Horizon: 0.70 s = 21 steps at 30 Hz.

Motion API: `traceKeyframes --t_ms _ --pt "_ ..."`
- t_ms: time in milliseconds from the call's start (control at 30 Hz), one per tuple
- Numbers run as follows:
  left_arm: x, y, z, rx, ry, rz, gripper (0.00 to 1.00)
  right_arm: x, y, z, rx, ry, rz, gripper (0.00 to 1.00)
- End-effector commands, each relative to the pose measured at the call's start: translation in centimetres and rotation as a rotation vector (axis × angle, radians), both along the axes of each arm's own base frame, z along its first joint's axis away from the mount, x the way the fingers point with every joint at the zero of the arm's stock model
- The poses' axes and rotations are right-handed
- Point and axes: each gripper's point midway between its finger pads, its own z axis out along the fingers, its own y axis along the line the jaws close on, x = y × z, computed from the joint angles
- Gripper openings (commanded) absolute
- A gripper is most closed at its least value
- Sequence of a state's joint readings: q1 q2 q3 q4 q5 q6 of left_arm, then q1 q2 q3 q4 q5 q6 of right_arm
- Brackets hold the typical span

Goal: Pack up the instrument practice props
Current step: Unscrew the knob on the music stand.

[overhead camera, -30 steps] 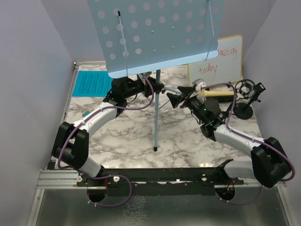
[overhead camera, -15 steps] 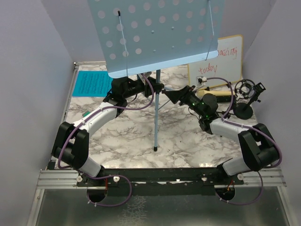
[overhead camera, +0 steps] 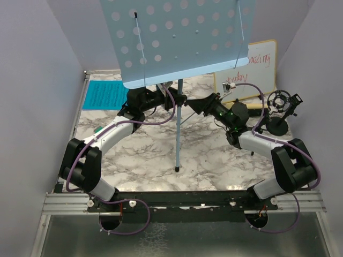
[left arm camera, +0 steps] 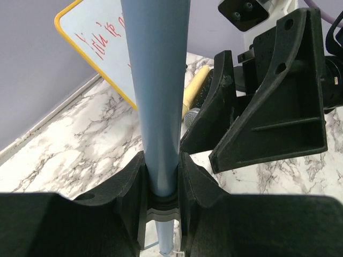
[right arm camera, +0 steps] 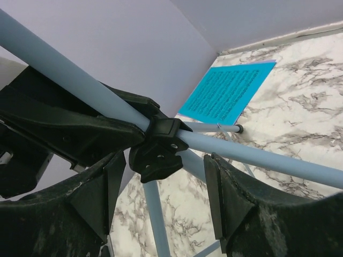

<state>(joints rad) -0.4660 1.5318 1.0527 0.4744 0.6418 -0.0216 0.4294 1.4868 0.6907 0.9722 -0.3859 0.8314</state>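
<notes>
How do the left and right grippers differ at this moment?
The left gripper is shut on the light-blue pole of the music rack; the right gripper is open, its fingers straddling the black leg hub. The left reaches in from the rack's left, the right from its right. Both meet at that rack.

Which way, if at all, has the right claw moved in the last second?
Yes. The right claw swung left, away from the whiteboard, toward the music stand's pole.
</notes>
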Motion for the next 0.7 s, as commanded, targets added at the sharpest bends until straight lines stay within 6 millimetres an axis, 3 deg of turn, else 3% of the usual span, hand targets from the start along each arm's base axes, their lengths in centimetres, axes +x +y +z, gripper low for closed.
traceKeyframes --t_ms 0,233,367,533,667 --pt "-2.2 0.7 -11.6 0.179 0.363 -0.007 0.0 0.3 0.5 0.4 0.006 -0.012 0.037 0.65" --pt "-2.3 0.5 -12.0 0.18 0.374 -0.014 0.0 0.7 1.4 -1.1 -0.043 0.01 0.081 0.55" --pt "-2.2 0.5 -12.1 0.183 0.375 -0.011 0.0 0.8 1.3 -1.8 -0.08 -0.004 0.077 0.41" --pt "-2.3 0.4 -12.1 0.183 0.377 -0.017 0.0 1.1 0.7 -2.9 -0.235 -0.065 0.053 0.16" --pt "-2.3 0.3 -12.0 0.182 0.376 -0.018 0.0 1.0 -0.3 -2.5 -0.423 -0.252 0.03 0.04"
